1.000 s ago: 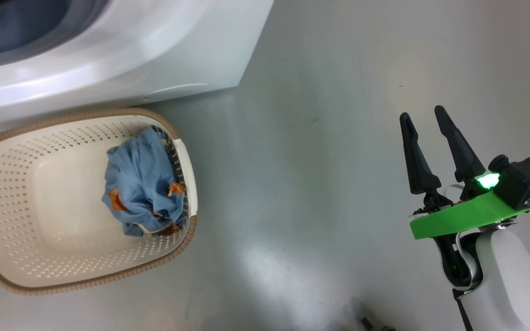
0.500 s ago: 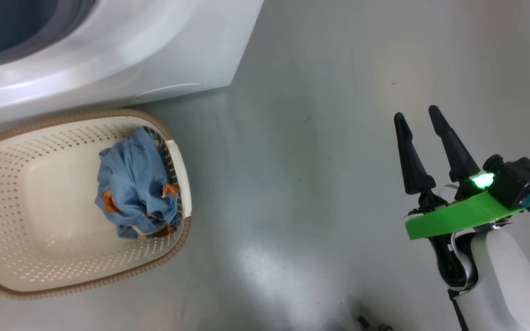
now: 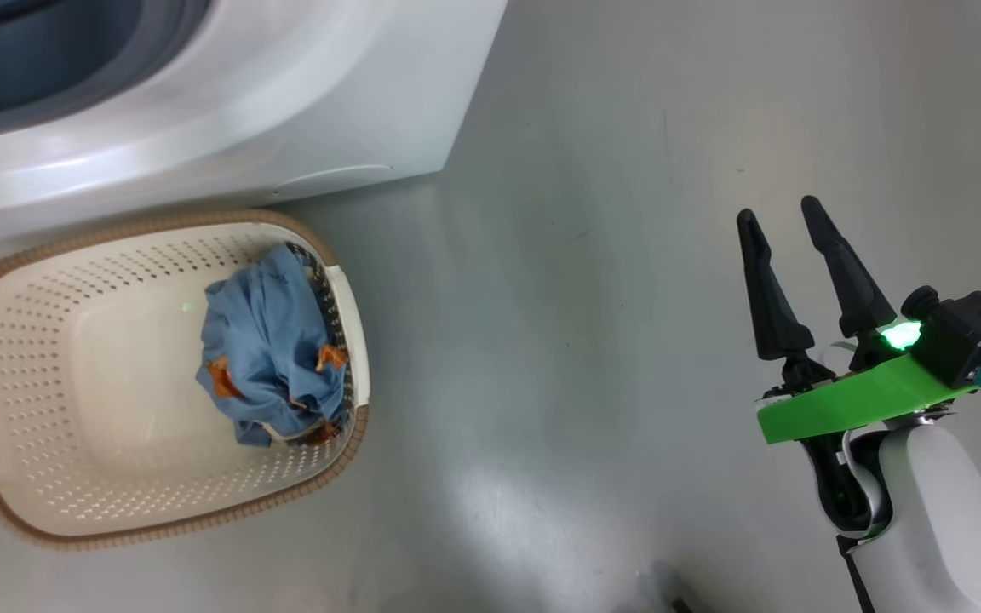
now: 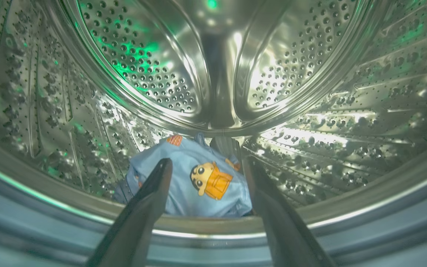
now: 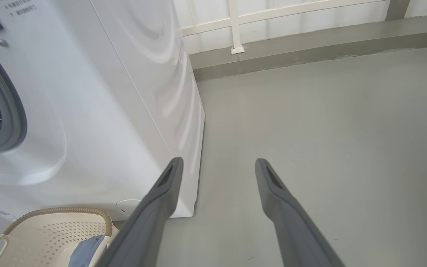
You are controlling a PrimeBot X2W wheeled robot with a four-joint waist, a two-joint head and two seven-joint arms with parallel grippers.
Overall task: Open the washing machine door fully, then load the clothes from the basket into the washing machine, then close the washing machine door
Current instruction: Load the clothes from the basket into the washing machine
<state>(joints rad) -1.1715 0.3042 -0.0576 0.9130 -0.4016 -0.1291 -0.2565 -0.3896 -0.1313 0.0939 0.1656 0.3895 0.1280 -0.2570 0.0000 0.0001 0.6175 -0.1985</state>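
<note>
My left gripper (image 4: 207, 163) is open inside the washing machine's perforated steel drum (image 4: 146, 63). Just beyond its fingertips, a light-blue garment (image 4: 184, 174) with an orange cartoon print lies loose on the drum floor, touching neither finger. A second light-blue garment (image 3: 273, 345) is bunched against the right wall of the cream basket (image 3: 48, 502), which stands on the floor in front of the white washing machine (image 3: 303, 102). My right gripper (image 3: 780, 217) hovers open and empty over the floor, far right of the basket. The washing machine door is out of view.
Bare grey floor (image 3: 559, 340) spreads between the basket and my right arm. In the right wrist view the washer's white side (image 5: 124, 92) runs back to a wall with a white frame (image 5: 235, 26). The basket rim (image 5: 58, 211) sits at the washer's foot.
The head camera has shifted slightly. A scrap of blue cloth at the drum mouth is gone, and a green part with a cable now shows at the left edge. The right gripper has held still.
</note>
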